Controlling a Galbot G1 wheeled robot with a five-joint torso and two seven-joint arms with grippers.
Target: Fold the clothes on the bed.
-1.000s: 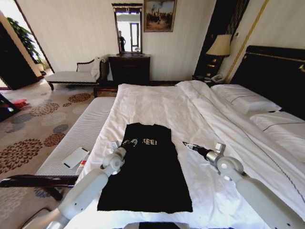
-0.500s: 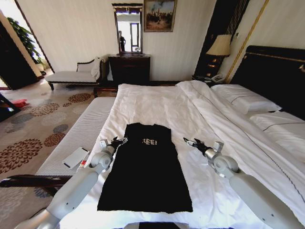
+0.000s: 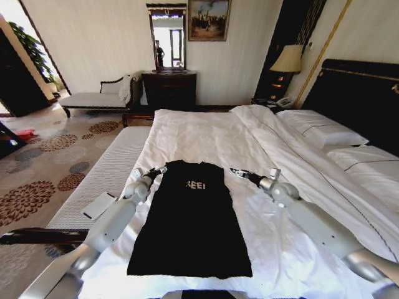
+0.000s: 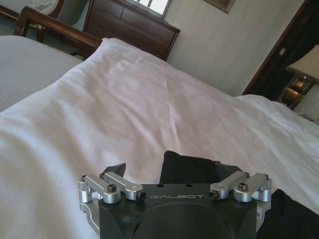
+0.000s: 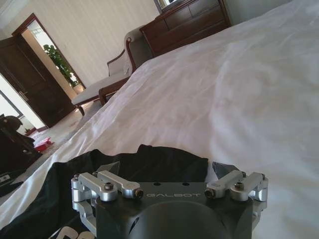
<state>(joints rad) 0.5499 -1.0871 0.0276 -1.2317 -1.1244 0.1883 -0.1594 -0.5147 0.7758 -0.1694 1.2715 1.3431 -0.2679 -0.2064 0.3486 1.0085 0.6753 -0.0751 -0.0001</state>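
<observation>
Black T-shirt point(image 3: 190, 221) lies flat at frame centre on the bed point(image 3: 206, 134). Left gripper point(image 3: 159, 170) and right gripper point(image 3: 235, 172), both spread, flank its far corners. Risk: pinching sheet along with fabric.

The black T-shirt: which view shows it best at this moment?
The head view: the whole black T-shirt lies flat on the bed, with the left gripper and right gripper open at its far corners. The left wrist view shows one far corner, the right wrist view the far edge and some lettering.
</observation>
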